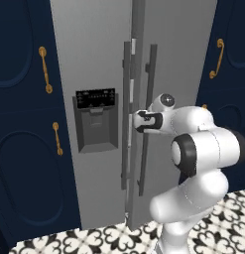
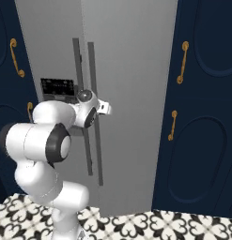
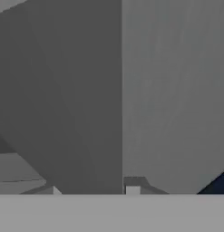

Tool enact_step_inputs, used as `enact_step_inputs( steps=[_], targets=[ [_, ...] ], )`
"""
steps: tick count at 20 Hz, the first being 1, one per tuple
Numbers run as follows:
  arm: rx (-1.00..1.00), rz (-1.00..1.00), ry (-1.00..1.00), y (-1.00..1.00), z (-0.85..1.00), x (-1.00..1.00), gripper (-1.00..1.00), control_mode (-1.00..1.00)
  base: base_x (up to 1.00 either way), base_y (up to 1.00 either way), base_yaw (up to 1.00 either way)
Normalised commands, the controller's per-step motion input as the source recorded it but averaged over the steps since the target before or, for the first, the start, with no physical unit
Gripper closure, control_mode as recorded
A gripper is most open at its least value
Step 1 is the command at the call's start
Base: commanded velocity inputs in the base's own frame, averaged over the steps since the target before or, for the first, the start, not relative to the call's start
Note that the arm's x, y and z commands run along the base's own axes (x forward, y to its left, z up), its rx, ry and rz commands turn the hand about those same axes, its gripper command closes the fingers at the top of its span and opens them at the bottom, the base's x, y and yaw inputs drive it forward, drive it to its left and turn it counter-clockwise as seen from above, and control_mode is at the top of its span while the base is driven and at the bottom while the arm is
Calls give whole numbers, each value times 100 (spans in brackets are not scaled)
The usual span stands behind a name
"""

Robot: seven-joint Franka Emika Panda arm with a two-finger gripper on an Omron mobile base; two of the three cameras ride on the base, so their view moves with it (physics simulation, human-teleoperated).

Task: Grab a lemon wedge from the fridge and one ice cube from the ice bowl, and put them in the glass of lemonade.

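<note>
The tall grey fridge (image 1: 94,59) (image 2: 131,93) stands right in front of me, and its two dark vertical bar handles (image 1: 126,149) (image 2: 91,61) meet at the middle seam. My gripper (image 1: 136,121) (image 2: 107,108) is pressed up against these handles at mid height, by the right door's bar (image 1: 152,74). A thin pale strip shows along the seam between the doors. In the hand view, grey door surface (image 3: 177,90) and a darker bar lie very close, and the fingertips barely show. The lemon wedge, ice bowl and glass of lemonade are out of view.
The black dispenser panel (image 1: 96,121) (image 2: 57,88) sits in the left door. Navy cabinets with brass handles (image 1: 25,124) (image 2: 206,117) flank the fridge on both sides. Patterned black-and-white floor tiles (image 1: 94,240) lie below.
</note>
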Motion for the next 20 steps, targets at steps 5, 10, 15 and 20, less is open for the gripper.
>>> enact_step_inputs(
  steps=[5, 10, 15, 20],
  targets=[
    [6, -7, 0, -53, 24, -61, 100, -100, 0, 0, 0],
    [2, -6, 0, -58, 20, -62, 100, -100, 0, 0, 0],
    [1, -8, 0, -65, 10, -57, 100, -100, 0, 0, 0],
    [0, -12, 4, -75, 5, -35, -100, -100, 0, 0, 0]
  ],
)
